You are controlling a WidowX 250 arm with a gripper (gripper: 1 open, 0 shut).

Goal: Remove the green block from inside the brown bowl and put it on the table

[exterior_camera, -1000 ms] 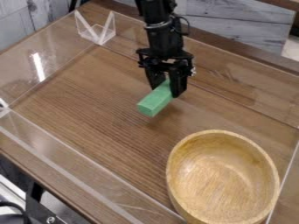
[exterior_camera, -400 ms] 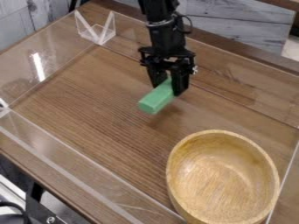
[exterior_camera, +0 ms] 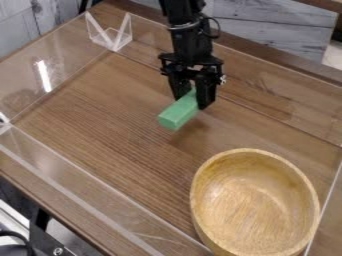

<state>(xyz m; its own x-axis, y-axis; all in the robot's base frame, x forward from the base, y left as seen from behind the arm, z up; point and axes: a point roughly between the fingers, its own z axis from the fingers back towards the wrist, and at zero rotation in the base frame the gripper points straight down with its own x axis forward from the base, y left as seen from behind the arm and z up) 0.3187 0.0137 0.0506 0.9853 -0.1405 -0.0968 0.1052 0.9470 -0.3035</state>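
Observation:
The green block [exterior_camera: 177, 114] lies on the table [exterior_camera: 94, 120], left of centre and well outside the brown bowl [exterior_camera: 254, 205]. Its far end sits between the fingers of my gripper [exterior_camera: 195, 97], which points steeply down over it from the black arm. The fingers press against the block's sides, so the gripper is shut on the block while its near end rests on the wood. The bowl stands empty at the front right, apart from the gripper.
Low clear plastic walls [exterior_camera: 54, 62] run round the table's edges. A clear bracket stands at the back left corner. Bare wood lies between the block and the bowl.

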